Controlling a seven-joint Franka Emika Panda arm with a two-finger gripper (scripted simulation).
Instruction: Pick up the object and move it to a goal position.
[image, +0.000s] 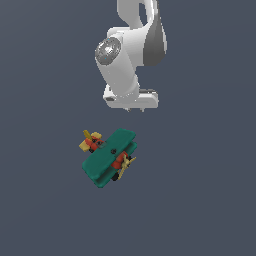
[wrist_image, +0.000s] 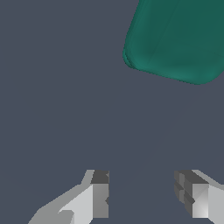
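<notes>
We see the white arm (image: 127, 55) come in from the far side of the dark grey floor (image: 210, 200). Its gripper (wrist_image: 142, 192) has its 2 fingers (wrist_image: 99, 194) spread apart, with nothing between them. The toy biplane (image: 111, 156) lies on the floor, nearer to us than the gripper and apart from it, with its 2 teal wings, red body and yellow propeller.

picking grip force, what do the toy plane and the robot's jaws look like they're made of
Toy biplane: looks like painted wood or hard plastic, with a matte finish; flat solid teal, red and yellow, rounded wing edges, only a soft sheen in the wrist view. The render leaves it open.

Gripper jaws: rigid, metal-like or hard plastic; light grey faceted blocks with darker inner faces, standing apart with nothing between them.
</notes>
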